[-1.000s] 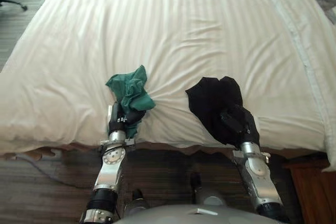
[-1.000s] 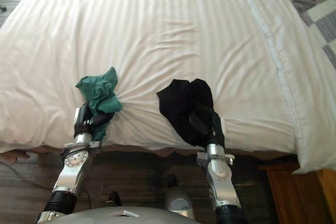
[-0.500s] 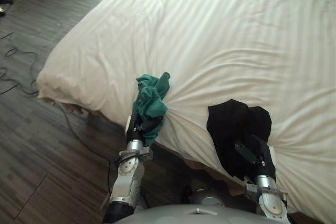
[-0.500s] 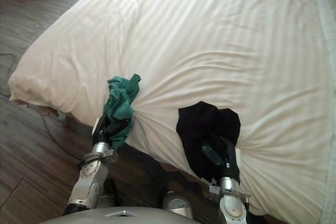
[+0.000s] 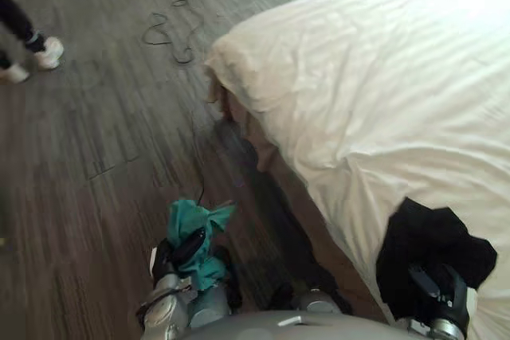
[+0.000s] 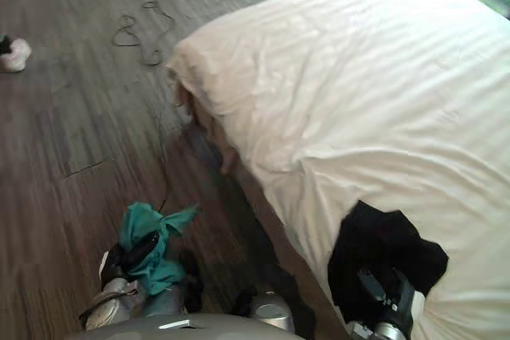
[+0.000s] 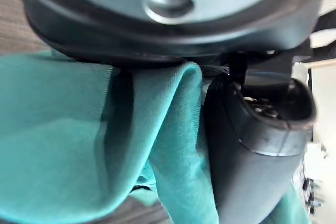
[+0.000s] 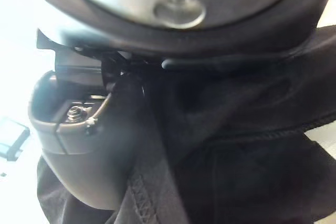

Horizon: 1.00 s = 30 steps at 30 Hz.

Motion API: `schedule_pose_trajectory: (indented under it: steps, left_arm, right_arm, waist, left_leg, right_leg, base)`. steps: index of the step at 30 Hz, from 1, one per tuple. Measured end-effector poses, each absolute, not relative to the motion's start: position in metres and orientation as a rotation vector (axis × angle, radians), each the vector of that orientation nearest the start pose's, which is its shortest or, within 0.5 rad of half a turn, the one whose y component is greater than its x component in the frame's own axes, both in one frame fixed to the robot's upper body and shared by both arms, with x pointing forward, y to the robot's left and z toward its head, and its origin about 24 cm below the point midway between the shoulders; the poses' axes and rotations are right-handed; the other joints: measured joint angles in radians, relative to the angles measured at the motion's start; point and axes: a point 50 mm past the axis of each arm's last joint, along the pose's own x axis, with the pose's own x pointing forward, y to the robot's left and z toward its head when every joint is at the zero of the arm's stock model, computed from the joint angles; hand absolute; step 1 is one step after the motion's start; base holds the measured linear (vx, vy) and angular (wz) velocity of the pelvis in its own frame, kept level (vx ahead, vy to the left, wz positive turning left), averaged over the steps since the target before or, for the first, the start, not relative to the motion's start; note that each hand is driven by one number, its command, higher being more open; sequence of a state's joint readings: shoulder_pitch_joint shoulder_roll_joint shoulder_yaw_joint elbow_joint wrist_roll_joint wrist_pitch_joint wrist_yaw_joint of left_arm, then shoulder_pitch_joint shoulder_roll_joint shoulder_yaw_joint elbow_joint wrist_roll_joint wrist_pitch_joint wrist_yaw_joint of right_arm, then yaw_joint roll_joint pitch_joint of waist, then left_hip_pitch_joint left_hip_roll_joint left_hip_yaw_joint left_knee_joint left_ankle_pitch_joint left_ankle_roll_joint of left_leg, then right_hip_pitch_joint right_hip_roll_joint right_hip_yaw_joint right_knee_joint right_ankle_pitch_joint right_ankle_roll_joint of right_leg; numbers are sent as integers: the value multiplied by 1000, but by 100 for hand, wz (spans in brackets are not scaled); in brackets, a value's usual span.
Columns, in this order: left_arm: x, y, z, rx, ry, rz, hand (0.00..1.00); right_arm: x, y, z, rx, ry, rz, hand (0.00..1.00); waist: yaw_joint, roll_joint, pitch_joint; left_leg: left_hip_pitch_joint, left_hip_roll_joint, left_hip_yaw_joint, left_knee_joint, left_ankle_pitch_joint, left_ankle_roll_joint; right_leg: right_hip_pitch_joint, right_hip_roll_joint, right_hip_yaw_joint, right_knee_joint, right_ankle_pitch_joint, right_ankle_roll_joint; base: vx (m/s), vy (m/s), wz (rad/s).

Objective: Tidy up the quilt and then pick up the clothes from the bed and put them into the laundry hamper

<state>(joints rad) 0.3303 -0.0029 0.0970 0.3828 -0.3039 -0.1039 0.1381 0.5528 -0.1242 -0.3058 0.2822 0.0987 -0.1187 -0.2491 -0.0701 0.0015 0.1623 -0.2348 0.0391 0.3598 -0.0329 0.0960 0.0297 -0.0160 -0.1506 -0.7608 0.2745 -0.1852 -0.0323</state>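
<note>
Teal cloth sits nearest: the teal garment [image 5: 194, 232] is bunched up in the left hand [image 5: 177, 254], low at the near left, held above the wooden floor [image 5: 96, 165] and clear of the bed. A dark finger curls across the front of the wad, and loose folds stick up above the fist and spill below it. From the wrist, the fabric is packed between the palm and the left thumb [image 7: 257, 145], which presses against its side, so this grip is firmly closed on the cloth.

At the near right, the black garment [image 5: 430, 248] lies crumpled on the near edge of the white quilt [image 5: 374, 77]. The right hand [image 5: 438, 296] is at its lower end, dark fingers raised against the dark fabric. In the wrist view the cloth runs between the palm and the right thumb [image 8: 79, 140]; the hand appears to be clenched on it, though black on black makes the fingers hard to trace.

Farther off, the quilt spreads smooth over the bed with faint stripes. Beyond the bed's corner, thin cables [image 5: 163, 33] loop on the floor, and a person's pale shoes [image 5: 48, 52] stand at the far left.
</note>
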Motion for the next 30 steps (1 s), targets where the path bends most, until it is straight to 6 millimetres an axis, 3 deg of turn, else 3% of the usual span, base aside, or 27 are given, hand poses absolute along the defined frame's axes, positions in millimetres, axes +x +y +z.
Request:
schedule_pose_trajectory:
  steps: [1, 2, 3, 4, 5, 6, 7, 8, 9, 10, 11, 13, 16, 17, 26, 30]
  left_arm:
    - [127, 199, -94, -251, 581, 446, 0]
    - [132, 204, -90, -236, 556, 449, 0]
    - [129, 199, -91, -247, 563, 447, 0]
    - [125, 197, -96, -255, 592, 454, 0]
    - [126, 196, -97, -254, 612, 449, 0]
    - [130, 185, -97, -266, 615, 407, 0]
    - [133, 179, -95, -277, 603, 389, 0]
    - [139, 171, -88, -299, 557, 365, 0]
    - [143, 164, -84, -312, 533, 344, 0]
    - [143, 164, -85, -311, 538, 343, 0]
    - [142, 161, -90, -315, 571, 339, 0]
    - [140, 166, -88, -295, 566, 339, 0]
    - [134, 167, -85, -293, 559, 343, 0]
    - [122, 145, -77, -337, 566, 280, 0]
    - [128, 142, -94, -315, 637, 247, 0]
    - [120, 135, -111, -292, 731, 182, 0]
  right_arm:
    - [45, -283, -77, -167, 679, -721, 0]
    - [42, -281, -80, -166, 696, -719, 0]
    - [37, -282, -72, -184, 684, -719, 0]
    - [37, -280, -74, -175, 694, -720, 0]
    - [38, -276, -78, -154, 717, -722, 0]
    - [30, -272, -81, -147, 750, -736, 0]
    - [25, -272, -82, -149, 766, -737, 0]
    - [23, -273, -82, -152, 771, -735, 0]
    - [19, -273, -83, -159, 783, -746, 0]
    - [17, -271, -85, -155, 795, -757, 0]
    - [12, -272, -86, -164, 816, -774, 0]
    - [5, -268, -89, -163, 847, -764, 0]
    - [2, -265, -89, -165, 864, -749, 0]
    - [-5, -259, -77, -220, 853, -693, 0]
    - [-7, -262, -87, -195, 854, -722, 0]
    - [-15, -273, -92, -152, 866, -831, 0]
  waist:
    - [-8, -30, -13]
    - [-19, -92, -17]
    - [42, -13, 1]
    - [54, 7, 7]
    - [47, -1, 1]
    - [9, -14, -5]
    - [4, -20, -7]
    - [-2, -36, -13]
    - [2, -40, -5]
    - [6, -60, -5]
    - [-5, -56, -3]
    - [1, -75, -4]
    - [17, -78, -5]
    - [30, -8, -95]
    - [37, -24, -106]
    - [37, -28, -108]
  left_leg:
    - [13, -23, 19, -8, -25, 7]
    - [-68, -17, 42, 280, -122, 105]
    - [-94, 147, 24, 629, -355, 31]
    - [-81, 159, -29, 639, -462, -10]
    - [-66, 132, -49, 596, -440, -9]
    - [-7, 48, -110, 428, -343, 2]
    - [28, 12, -117, 332, -323, -8]
    - [45, -4, -59, 264, -313, 13]
    - [33, -32, -60, 248, -235, 36]
    - [38, -67, -66, 235, -227, 34]
    - [56, -86, -106, 198, -203, 23]
    - [99, -108, -128, 112, -148, 34]
    - [160, -120, -132, -14, -71, 34]
    - [173, -77, -113, -58, -26, 22]
    - [183, -80, -91, -58, -29, 24]
    - [212, -102, -136, -58, -27, 21]
  right_leg:
    - [-22, -29, 29, -21, -23, -48]
    - [-46, -79, 72, -1, -62, 24]
    - [-50, -11, 138, 77, -100, 40]
    - [-41, 37, 206, 92, -59, 82]
    - [-49, 44, 267, 112, -43, 60]
    - [-31, 76, 409, 66, -66, 32]
    - [-17, 84, 462, 25, -67, 32]
    - [-10, 89, 517, -30, -69, 37]
    - [6, 93, 546, -77, -69, 37]
    - [11, 73, 565, -92, -66, 41]
    - [21, 67, 562, -86, -64, 45]
    - [26, 64, 566, -82, -55, 59]
    - [36, 69, 561, -81, -45, 64]
    - [49, 107, 548, -120, 3, 58]
    - [49, 96, 545, -119, 6, 61]
    - [94, 81, 506, -134, 3, 66]
  base:
    - [-116, 265, 112]
    - [-50, 136, 41]
    - [-57, 161, 15]
    - [-43, 121, -13]
    - [-68, 174, 96]
    - [-38, 105, 133]
    - [13, 66, 172]
    - [27, -3, 122]
    - [-15, 0, 96]
    - [-80, 20, 86]
    - [-96, 57, 61]
    - [-63, 22, 46]
    - [-25, -20, 6]
    - [0, 0, 0]
    - [11, 0, -4]
    - [48, 16, 26]
